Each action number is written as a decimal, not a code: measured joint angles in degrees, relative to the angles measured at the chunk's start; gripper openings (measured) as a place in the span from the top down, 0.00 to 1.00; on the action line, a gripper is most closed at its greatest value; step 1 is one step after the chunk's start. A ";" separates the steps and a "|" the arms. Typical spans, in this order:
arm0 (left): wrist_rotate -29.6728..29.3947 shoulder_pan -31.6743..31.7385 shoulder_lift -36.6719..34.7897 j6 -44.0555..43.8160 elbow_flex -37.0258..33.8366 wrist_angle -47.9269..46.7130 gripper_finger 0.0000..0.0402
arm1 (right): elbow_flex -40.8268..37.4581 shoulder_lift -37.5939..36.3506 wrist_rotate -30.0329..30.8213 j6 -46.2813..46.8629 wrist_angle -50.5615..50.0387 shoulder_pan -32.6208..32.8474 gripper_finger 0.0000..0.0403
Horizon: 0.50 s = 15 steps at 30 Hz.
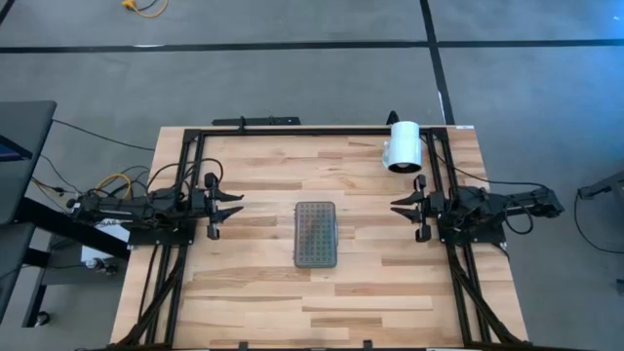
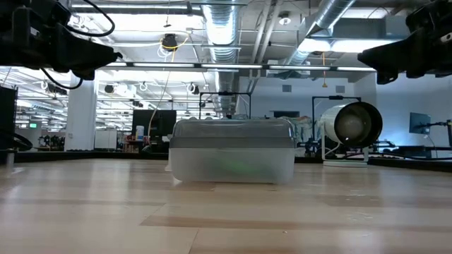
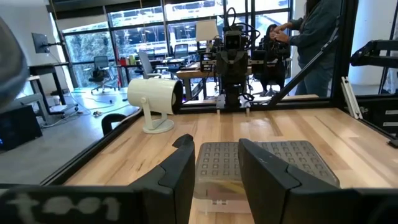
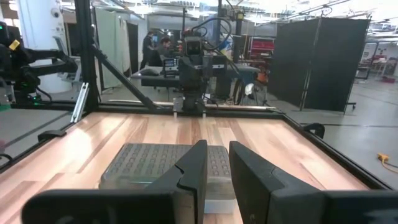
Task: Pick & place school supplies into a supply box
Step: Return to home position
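Dark left gripper [image 1: 234,205] hangs over the left side of the table [image 1: 253,288], fingers apart; the right gripper [image 1: 397,206] faces it, fingers narrowly parted; between them, touching neither, lies the supply box [image 1: 316,234], grey lid shut; its contents show only as a greenish blur in the low view.

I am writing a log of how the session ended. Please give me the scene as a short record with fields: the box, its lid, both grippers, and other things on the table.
supply box: flat on the middle of the table, between the two arms
lid: shut, grey dot-gridded face up
box contents: only a greenish blur through the wall in the low view
left gripper: open, empty, above the table's left side, apart from the box
right gripper: open, empty, above the right side, apart from the box
white cylinder: near a table corner on the right arm's side
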 joint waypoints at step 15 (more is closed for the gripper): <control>-0.01 0.00 0.00 0.46 0.00 -0.03 0.72 | 0.00 0.00 0.00 0.00 -0.02 0.00 0.84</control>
